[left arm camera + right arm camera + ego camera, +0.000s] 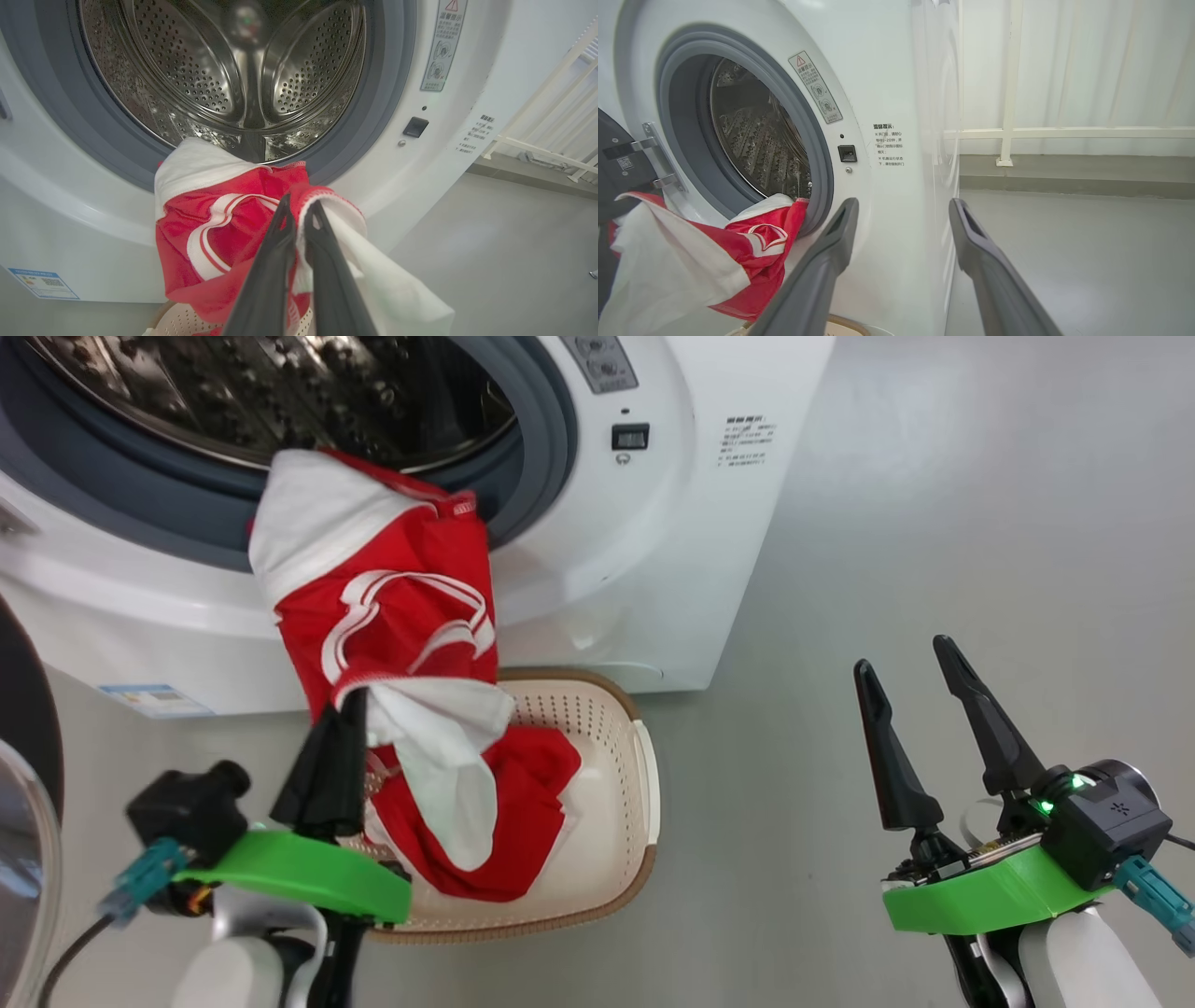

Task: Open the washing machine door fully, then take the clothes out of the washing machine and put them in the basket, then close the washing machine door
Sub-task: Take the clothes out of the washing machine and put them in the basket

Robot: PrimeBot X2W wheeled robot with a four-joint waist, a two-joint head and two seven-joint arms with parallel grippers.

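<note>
Cut off: glossy black round door (21, 709), mostly.
Left gripper (300, 201): clamped on red-and-white fabric clothes (392, 616).
Right gripper (901, 653): wide apart, empty.

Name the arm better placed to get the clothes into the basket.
Left: the left gripper is shut on the clothes over the basket; the right gripper stands open, off to the side.

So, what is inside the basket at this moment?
The lower end of the clothes lies inside the basket; the rest hangs from the washing machine drum. The basket's right part is bare. Its bottom under the fabric is covered.
</note>
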